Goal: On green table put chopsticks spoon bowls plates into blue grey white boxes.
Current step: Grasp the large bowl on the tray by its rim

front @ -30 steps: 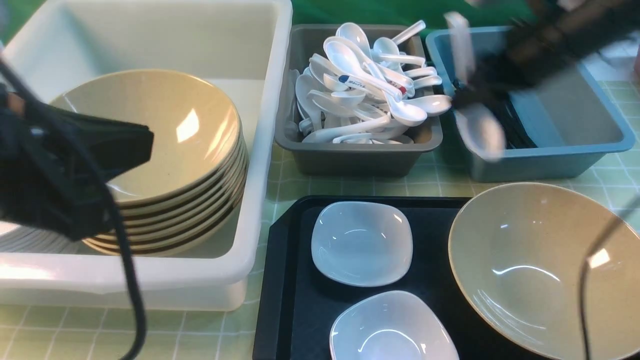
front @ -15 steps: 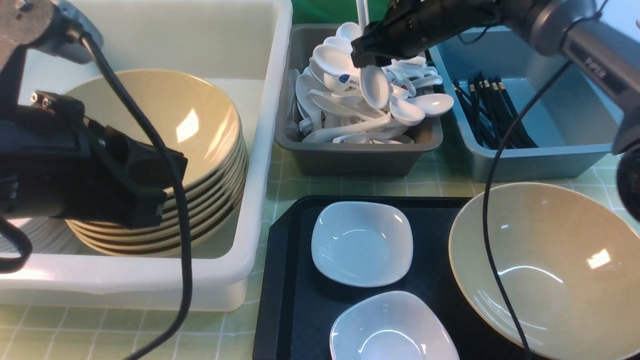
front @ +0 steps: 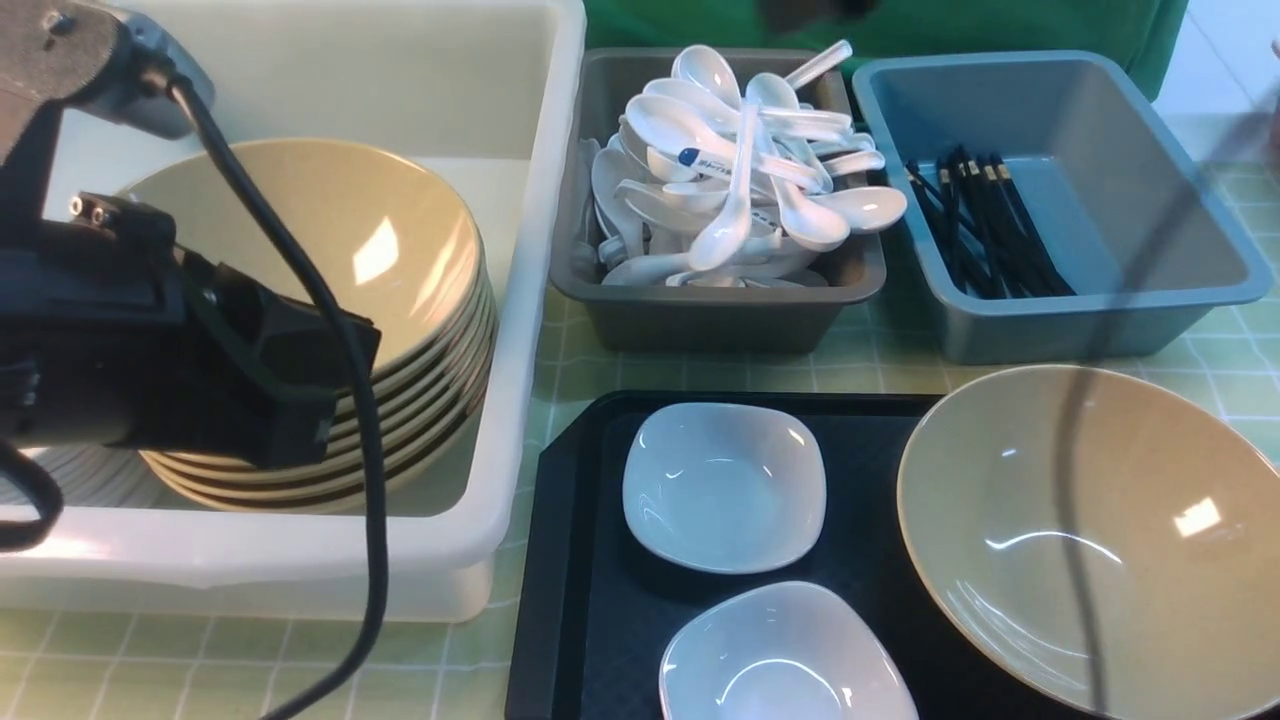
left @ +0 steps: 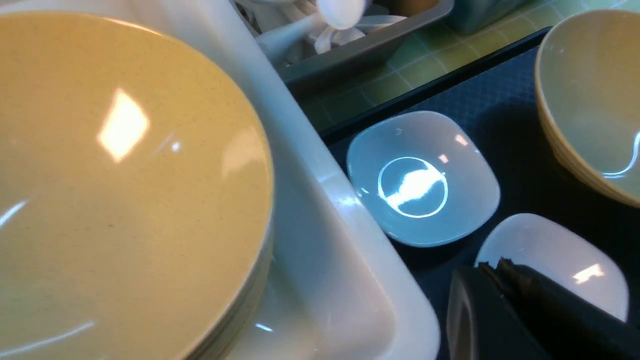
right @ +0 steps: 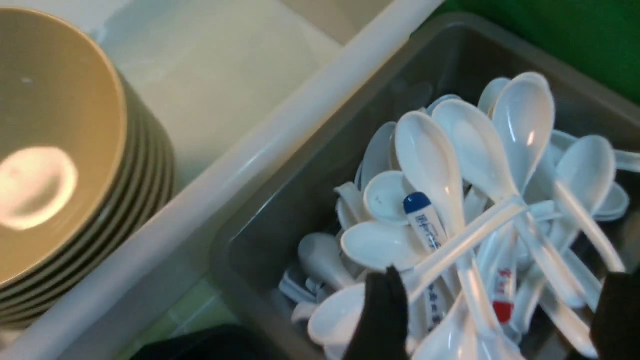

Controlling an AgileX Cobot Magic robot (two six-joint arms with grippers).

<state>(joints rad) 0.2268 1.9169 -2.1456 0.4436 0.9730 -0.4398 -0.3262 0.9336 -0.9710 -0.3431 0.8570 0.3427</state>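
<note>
Green bench (front: pixel 700 375): spoon (front: pixel 738 180) is laid in grey box (front: pixel 700 320) at twelve o'clock. Right claw (right: pixel 500 290) is spread wide and empty, left claw (left: pixel 500 270) is closed and empty. Dishes (front: pixel 724 487) are judged due next.

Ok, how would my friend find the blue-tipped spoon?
Find the grey plastic box between the white plastic tub and the blue plastic box. Near the top of its heap of white spoons lies one white spoon with a printed handle. Only its handle ends in a blue tip.
</note>
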